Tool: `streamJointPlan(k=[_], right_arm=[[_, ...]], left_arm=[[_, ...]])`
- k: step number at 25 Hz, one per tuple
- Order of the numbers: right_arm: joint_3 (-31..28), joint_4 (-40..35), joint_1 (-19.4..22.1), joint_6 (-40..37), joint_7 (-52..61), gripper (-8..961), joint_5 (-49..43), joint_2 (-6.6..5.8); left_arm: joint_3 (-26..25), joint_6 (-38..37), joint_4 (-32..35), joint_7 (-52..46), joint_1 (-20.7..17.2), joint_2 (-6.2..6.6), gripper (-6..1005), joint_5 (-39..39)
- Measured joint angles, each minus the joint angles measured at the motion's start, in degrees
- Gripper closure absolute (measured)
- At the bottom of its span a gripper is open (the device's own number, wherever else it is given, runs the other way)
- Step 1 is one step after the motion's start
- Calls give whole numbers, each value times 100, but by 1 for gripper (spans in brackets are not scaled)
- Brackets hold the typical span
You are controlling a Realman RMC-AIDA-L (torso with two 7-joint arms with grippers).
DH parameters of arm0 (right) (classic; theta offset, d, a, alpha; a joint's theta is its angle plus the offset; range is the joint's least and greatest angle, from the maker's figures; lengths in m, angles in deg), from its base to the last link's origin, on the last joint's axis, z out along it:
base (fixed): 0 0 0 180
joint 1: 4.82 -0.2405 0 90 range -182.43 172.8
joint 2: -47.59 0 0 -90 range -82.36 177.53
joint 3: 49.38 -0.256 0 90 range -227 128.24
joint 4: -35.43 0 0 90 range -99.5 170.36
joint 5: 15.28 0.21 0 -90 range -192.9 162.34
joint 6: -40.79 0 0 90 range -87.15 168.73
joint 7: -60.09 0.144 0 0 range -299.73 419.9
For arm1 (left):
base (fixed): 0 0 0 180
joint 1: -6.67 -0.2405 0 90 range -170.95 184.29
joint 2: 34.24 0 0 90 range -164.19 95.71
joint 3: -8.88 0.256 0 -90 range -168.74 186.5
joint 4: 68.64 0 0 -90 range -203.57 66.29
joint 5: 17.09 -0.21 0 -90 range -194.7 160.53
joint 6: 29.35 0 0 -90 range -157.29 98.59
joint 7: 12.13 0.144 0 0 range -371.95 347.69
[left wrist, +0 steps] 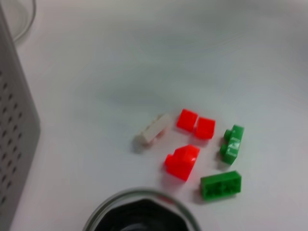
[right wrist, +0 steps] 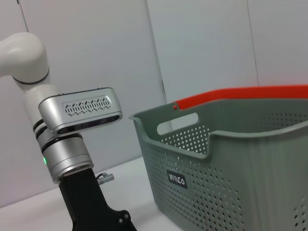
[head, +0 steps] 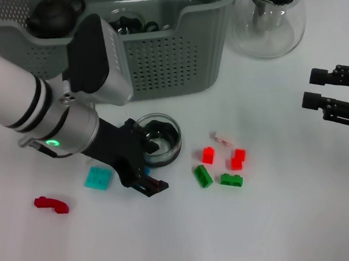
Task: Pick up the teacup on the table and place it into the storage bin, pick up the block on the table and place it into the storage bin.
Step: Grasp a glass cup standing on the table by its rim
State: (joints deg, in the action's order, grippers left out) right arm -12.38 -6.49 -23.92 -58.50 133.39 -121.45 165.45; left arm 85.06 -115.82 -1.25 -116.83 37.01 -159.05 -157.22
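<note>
A white surface (head: 280, 219) lies under the robot. Nearest, a red curved piece (head: 51, 204) sits at the left, a teal block (head: 98, 178) just beyond it. The left hand (head: 148, 163) reaches down at a clear glass teacup (head: 160, 138), one finger inside the cup and one outside its near rim, spread around the wall. Right of the cup lie small blocks: two green blocks (head: 218, 177), red blocks (head: 223, 157), and a pale block (head: 223, 138). The right hand (head: 319, 88) hovers at the far right, well apart, fingers spread. Farthest, the grey-green storage bin (head: 168, 64) holds a dark teapot (head: 54, 16); a glass carafe (head: 270, 18) stands beside it.
</note>
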Motion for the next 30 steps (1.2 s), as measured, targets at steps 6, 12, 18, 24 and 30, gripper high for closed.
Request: streamJointPlan(k=[6, 12, 18, 24, 30], right_arm=[[0, 8, -40, -2, 0, 400, -8, 0], [0, 9, -29, -3, 0, 400, -14, 0], [-8, 9, -3, -3, 0, 401, -18, 0], [-9, 9, 4, -3, 0, 400, -18, 0], [-9, 9, 3, -2, 0, 400, -18, 0]], left_arm=[[217, 166, -111, -2, 42, 0, 206, 193], [383, 484, -246, -192, 88, 0, 224, 162], [441, 513, -288, -307, 140, 10, 310, 122], [444, 491, -276, -353, 157, 9, 532, 95], [347, 378, -260, -371, 167, 31, 672, 101]])
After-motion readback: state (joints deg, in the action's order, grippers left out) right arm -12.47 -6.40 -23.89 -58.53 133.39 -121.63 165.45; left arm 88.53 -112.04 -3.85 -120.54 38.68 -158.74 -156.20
